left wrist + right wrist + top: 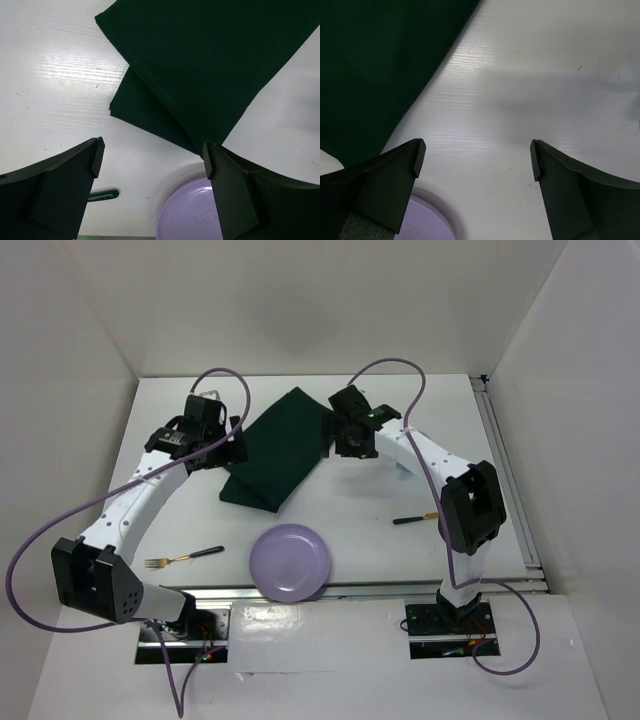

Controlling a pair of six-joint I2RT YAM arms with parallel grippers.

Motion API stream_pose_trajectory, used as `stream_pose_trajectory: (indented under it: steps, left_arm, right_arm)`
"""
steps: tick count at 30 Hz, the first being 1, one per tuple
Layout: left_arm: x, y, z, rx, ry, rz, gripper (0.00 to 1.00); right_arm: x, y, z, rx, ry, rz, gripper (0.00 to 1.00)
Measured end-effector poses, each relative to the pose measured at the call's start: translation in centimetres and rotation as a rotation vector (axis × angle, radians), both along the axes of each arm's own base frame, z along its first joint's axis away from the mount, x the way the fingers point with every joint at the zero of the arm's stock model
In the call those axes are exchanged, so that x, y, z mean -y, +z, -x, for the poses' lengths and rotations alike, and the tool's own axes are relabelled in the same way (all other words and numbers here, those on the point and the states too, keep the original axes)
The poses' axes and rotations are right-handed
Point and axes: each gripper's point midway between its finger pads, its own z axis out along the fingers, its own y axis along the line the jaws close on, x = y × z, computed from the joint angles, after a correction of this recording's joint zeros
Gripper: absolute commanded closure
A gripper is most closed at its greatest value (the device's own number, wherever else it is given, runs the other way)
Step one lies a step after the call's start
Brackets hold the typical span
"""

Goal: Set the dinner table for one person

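Observation:
The white dinner table (360,505) holds a folded dark green cloth mat (280,450) lying askew at the back middle. A lilac plate (290,562) sits at the near edge, with a fork (183,558) to its left. My left gripper (228,440) hovers open over the mat's left edge, nothing between its fingers. My right gripper (350,440) hangs open by the mat's right corner, also holding nothing. The left wrist view has the left gripper (152,150), mat (210,65), plate (190,215) and fork handle (102,195). The right wrist view has the right gripper (477,150), mat (370,65) and plate (425,225).
A second dark-handled utensil (412,519) lies at the right, partly hidden behind the right arm. Silver rails run along the near edge (350,592) and the right edge (505,470). White walls enclose the table on three sides.

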Motion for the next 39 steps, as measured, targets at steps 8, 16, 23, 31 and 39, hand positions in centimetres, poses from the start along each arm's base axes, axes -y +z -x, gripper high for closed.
stream_pose_trajectory:
  steps: [8, 16, 23, 31, 39]
  left_arm:
    - [0.2, 0.4, 0.1, 0.009, 0.012, 0.027, 0.01]
    - [0.1, -0.1, 0.2, -0.011, 0.052, 0.082, 0.24]
    - [-3.8, -5.5, -1.2, -0.192, 0.235, 0.201, 0.21]
    - [-4.0, -12.7, -2.5, -0.385, 0.334, 0.32, 0.19]
    - [-5.3, -15.4, -6.8, -0.379, 0.382, 0.429, 0.19]
  right_arm:
    - [-1.2, 0.9, 0.2, 0.034, 0.029, -0.016, 0.0]
    - [-2.2, 2.4, 0.6, 0.088, 0.058, -0.038, 0.0]
    - [-2.2, 1.8, 3.7, 0.081, 0.114, -0.027, 0.0]
    - [-2.5, 2.2, 4.0, 0.093, 0.121, -0.032, 0.0]
    - [-1.5, 2.2, 5.6, 0.081, 0.126, -0.022, 0.0]
